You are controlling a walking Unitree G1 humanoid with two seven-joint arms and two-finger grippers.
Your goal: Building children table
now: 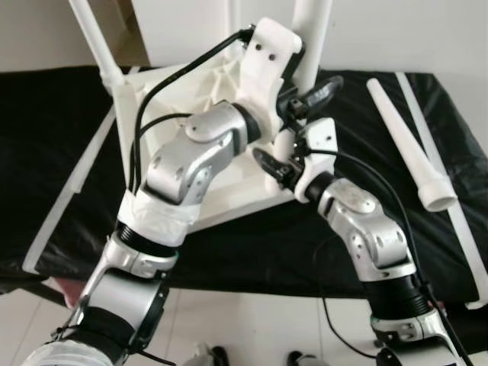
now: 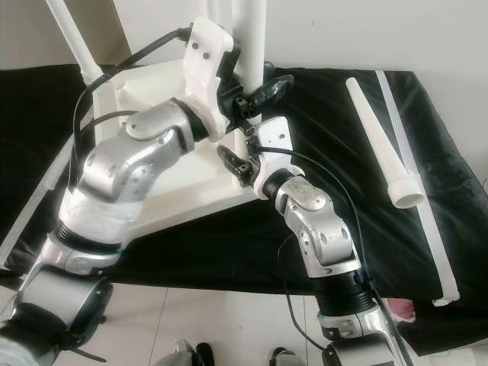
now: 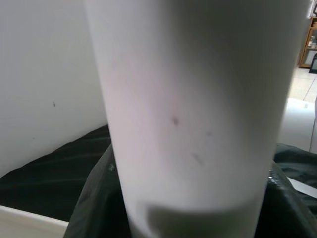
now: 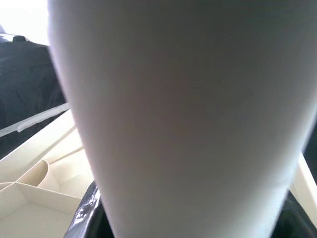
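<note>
Table leg [image 1: 314, 30] upright | left gripper [image 1: 301, 95], right gripper [image 1: 284, 156] both clamp it | tabletop [image 1: 179, 84] upside-down

White plastic tabletop [image 1: 229, 183] lies upside down on the black-covered bench [image 1: 61, 137], ribbed underside up. Three white legs stand upright at its corners. A loose tapered leg [image 1: 404, 145] lies beside the tabletop.
</note>
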